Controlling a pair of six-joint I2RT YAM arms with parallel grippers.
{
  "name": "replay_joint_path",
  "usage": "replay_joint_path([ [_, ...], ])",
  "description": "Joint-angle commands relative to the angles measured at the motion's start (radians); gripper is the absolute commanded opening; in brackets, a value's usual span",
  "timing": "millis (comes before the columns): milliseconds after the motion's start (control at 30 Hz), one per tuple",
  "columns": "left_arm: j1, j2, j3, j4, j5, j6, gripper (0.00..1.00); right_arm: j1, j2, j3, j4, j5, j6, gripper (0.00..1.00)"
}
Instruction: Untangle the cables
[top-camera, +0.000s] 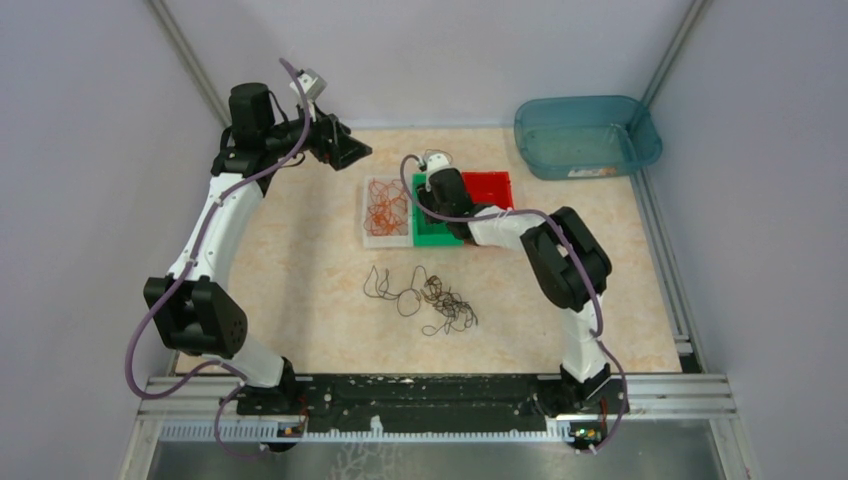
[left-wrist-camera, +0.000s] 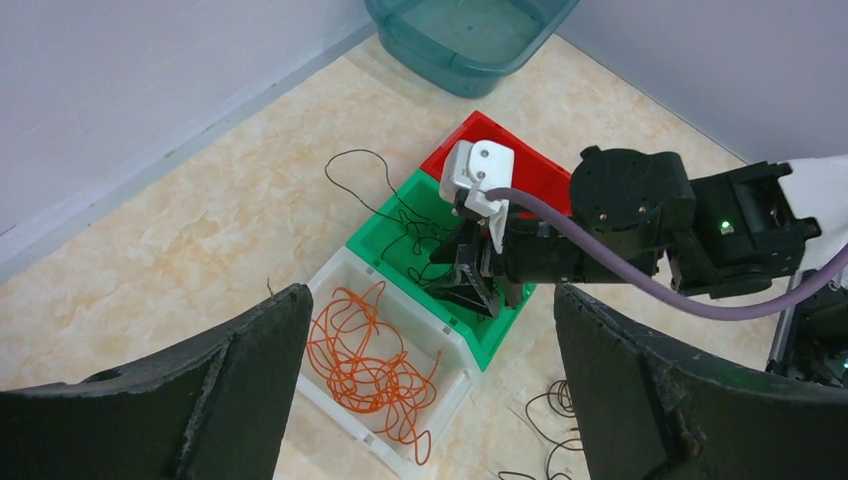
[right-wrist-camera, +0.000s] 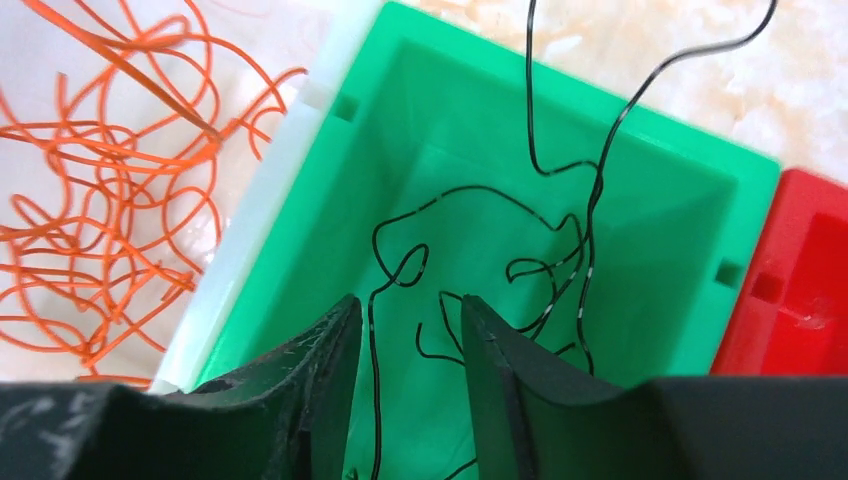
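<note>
1. A beige marbled table (top-camera: 300, 270) carries three small bins in a row near the middle of its far edge: a white bin (top-camera: 387, 241) on the left, a green bin (right-wrist-camera: 680, 140) in the middle and a red bin (top-camera: 490, 183) on the right, each touching the next.
2. A loose heap of orange cables (left-wrist-camera: 360, 375) is seen lying curled inside the white bin.
3. A thin black cable (right-wrist-camera: 590, 230) is coiled on the floor of the green bin; one length of it is draped over the far rim and trails onto the table beyond.
4. A tangle of dark cables (top-camera: 445, 298) is spread on the bare table near its centre, nearer the arms than the bins and well apart from them.
5. A teal tub (top-camera: 530, 150) is placed in the far right corner of the table.
6. The right gripper (right-wrist-camera: 410, 305) is lowered into the green bin, tips pointing down. Its fingers are parted by a narrow gap. A strand of the black cable is seen running through that gap, and whether it touches either finger cannot be told.
7. The left gripper (top-camera: 358, 152) is raised above the far left part of the table, to the left of the white bin and clear of it. Its fingers are spread wide, and nothing is held between them.
</note>
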Motion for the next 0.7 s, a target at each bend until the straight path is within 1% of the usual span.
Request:
replay_joint_path([
  [0, 0.011, -0.012, 0.034, -0.025, 0.023, 0.008, 0.97, 0.006, -0.157, 0.090, -0.004, -0.024, -0.003, 0.46],
  [67, 0.014, -0.011, 0.046, -0.049, 0.021, 0.013, 0.97, 0.006, -0.199, 0.094, -0.018, -0.032, -0.004, 0.49],
  [100, 0.017, -0.014, 0.050, -0.071, 0.017, 0.017, 0.97, 0.006, -0.258, 0.082, -0.034, -0.061, 0.006, 0.53],
  [200, 0.017, -0.027, 0.043, -0.087, 0.011, 0.023, 0.98, 0.016, -0.330, 0.044, -0.050, -0.085, 0.014, 0.55],
  [333, 0.020, -0.048, 0.031, -0.131, 0.008, 0.061, 0.98, 0.068, -0.481, -0.071, -0.063, -0.120, -0.027, 0.61],
  [467, 0.031, -0.070, 0.003, -0.183, 0.005, 0.106, 0.99, 0.164, -0.601, -0.240, -0.022, -0.291, -0.046, 0.64],
  [533, 0.040, -0.083, -0.021, -0.193, -0.014, 0.124, 0.99, 0.240, -0.610, -0.292, -0.023, -0.313, -0.059, 0.67],
  [600, 0.054, -0.093, -0.043, -0.197, -0.033, 0.121, 0.99, 0.314, -0.578, -0.306, -0.040, -0.298, -0.063, 0.67],
  [667, 0.067, -0.103, -0.056, -0.209, -0.047, 0.119, 0.98, 0.375, -0.536, -0.323, -0.020, -0.285, -0.058, 0.67],
])
